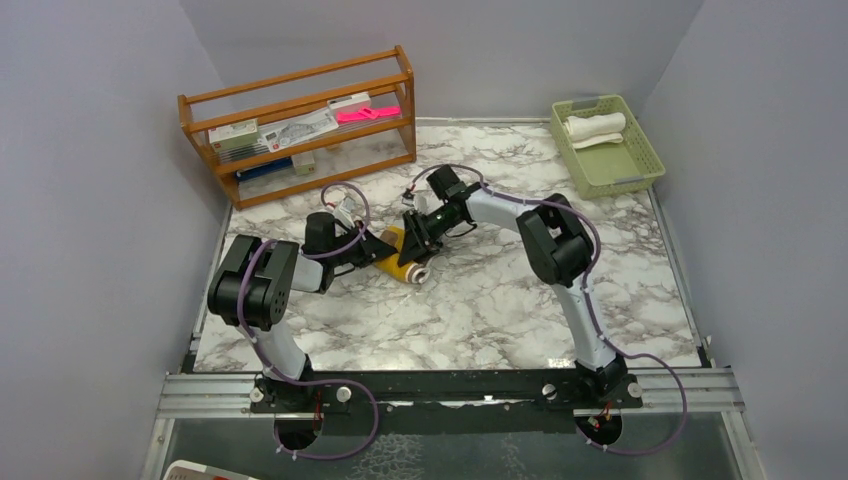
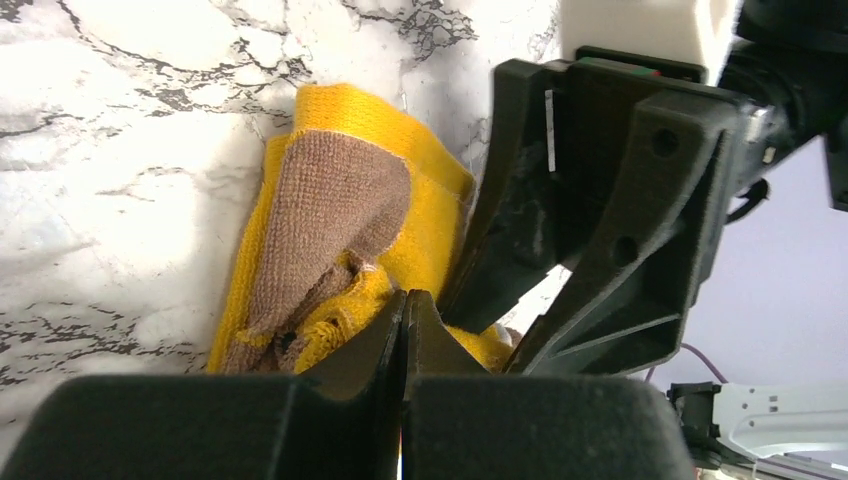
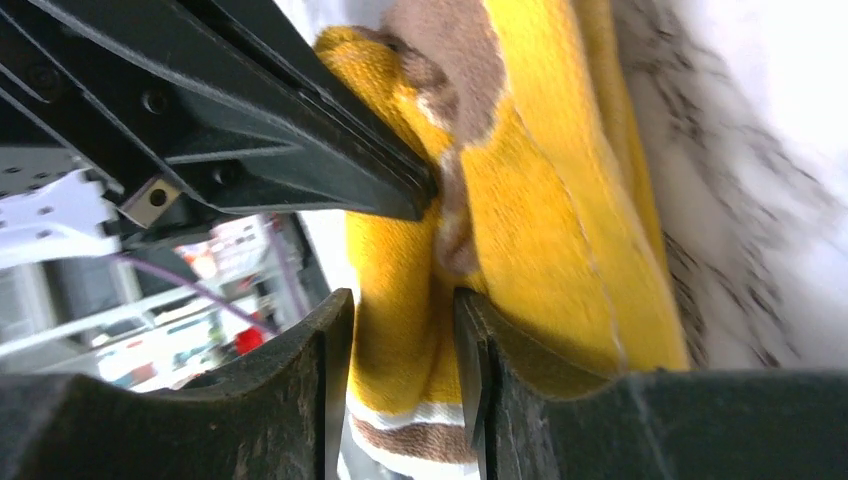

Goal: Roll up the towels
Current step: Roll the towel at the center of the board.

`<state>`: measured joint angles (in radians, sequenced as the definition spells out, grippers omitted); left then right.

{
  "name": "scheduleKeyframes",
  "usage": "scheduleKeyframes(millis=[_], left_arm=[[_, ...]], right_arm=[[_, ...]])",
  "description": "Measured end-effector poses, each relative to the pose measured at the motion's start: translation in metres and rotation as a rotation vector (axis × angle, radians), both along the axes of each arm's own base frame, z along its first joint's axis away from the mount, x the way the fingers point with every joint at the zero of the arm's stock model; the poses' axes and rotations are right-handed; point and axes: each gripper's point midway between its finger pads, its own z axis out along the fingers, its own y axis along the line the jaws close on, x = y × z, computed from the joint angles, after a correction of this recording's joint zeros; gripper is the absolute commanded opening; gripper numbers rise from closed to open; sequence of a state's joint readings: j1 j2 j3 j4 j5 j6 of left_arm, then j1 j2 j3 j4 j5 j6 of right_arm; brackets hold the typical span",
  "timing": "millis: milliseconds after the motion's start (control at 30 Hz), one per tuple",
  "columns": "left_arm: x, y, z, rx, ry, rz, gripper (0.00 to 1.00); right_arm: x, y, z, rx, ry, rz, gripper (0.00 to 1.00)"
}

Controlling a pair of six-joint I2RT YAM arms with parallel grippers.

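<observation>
Left fingers (image 2: 385, 345), closed, touch the mustard-yellow towel (image 2: 430, 225); right fingers (image 3: 322, 345), partly open around it, are opening.

Soft, matt terry cloth with a fuzzy looped nap on the mustard-yellow towel (image 2: 420, 190), shorter and flatter in its brown patch and striped end. Similar matt cloth on the cream-white towel (image 1: 595, 127) in a smooth pale green plastic basket (image 1: 610, 162). Dull black plastic, faintly grainy, on the left gripper (image 2: 405, 315) and right gripper (image 3: 400, 340) — elsewhere a smooth, slightly shiny marble-patterned table (image 1: 480, 310), a varnished wood shelf (image 1: 408, 110), and a satin silver metal rail (image 1: 200, 398).
</observation>
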<state>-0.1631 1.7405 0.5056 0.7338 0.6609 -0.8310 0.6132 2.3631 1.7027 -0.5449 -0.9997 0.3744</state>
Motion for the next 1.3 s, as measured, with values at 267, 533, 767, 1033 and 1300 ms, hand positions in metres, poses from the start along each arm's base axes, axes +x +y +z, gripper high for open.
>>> scheduleKeyframes(millis=[267,533,767,1033,1300], left_arm=[[0.002,0.000,-0.005,0.010,-0.039,-0.005,0.00],[0.003,0.000,-0.005,0.015,-0.056,-0.009,0.00],[0.003,0.000,-0.005,0.016,-0.057,-0.011,0.00],[0.005,-0.001,-0.006,0.013,-0.054,-0.017,0.00],[0.007,-0.002,-0.006,0.009,-0.051,-0.024,0.00]], right_arm=[[0.027,-0.025,-0.001,-0.166,-0.306,-0.107,0.49],[0.038,-0.073,0.032,-0.204,-0.882,-0.157,0.73],[0.004,-0.037,0.083,0.005,-1.458,0.086,0.73],[-0.029,-0.009,0.031,-0.054,-1.808,0.449,0.72],[-0.004,-0.004,0.020,-0.137,-1.919,0.518,0.68]])
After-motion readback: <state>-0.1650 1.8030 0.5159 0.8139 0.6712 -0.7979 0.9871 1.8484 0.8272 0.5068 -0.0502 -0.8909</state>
